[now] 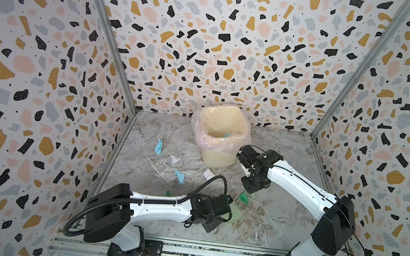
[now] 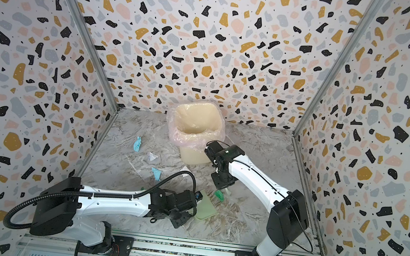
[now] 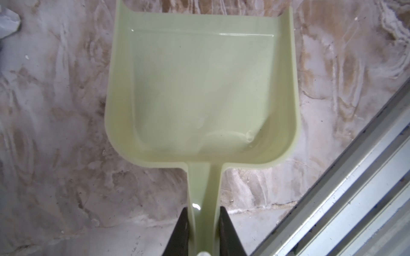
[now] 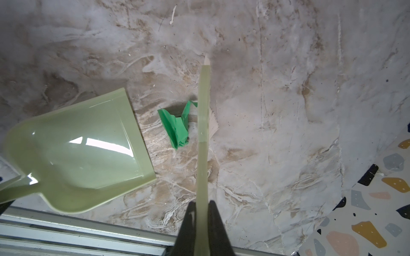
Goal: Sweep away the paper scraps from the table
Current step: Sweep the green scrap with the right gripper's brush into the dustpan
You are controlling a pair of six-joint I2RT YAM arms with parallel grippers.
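Note:
My left gripper (image 3: pixel 203 208) is shut on the handle of the pale green dustpan (image 3: pixel 204 88), which rests empty on the table (image 1: pixel 281 211) near the front. My right gripper (image 4: pixel 202 202) is shut on the brush (image 4: pixel 204 133) handle, bristles down on the table. A green paper scrap (image 4: pixel 177 126) lies between the brush and the dustpan's (image 4: pixel 77 150) mouth, touching the bristles. More paper scraps lie farther back on the left: two light blue (image 1: pixel 159 146) (image 1: pixel 180 177) and two white (image 1: pixel 174 159) (image 1: pixel 208 174).
A cream bin (image 1: pixel 220 136) with a pink liner stands at the back centre, next to my right arm's wrist, with a blue scrap inside. Terrazzo walls (image 1: pixel 42 85) close off three sides. A metal rail (image 1: pixel 209 253) runs along the front edge.

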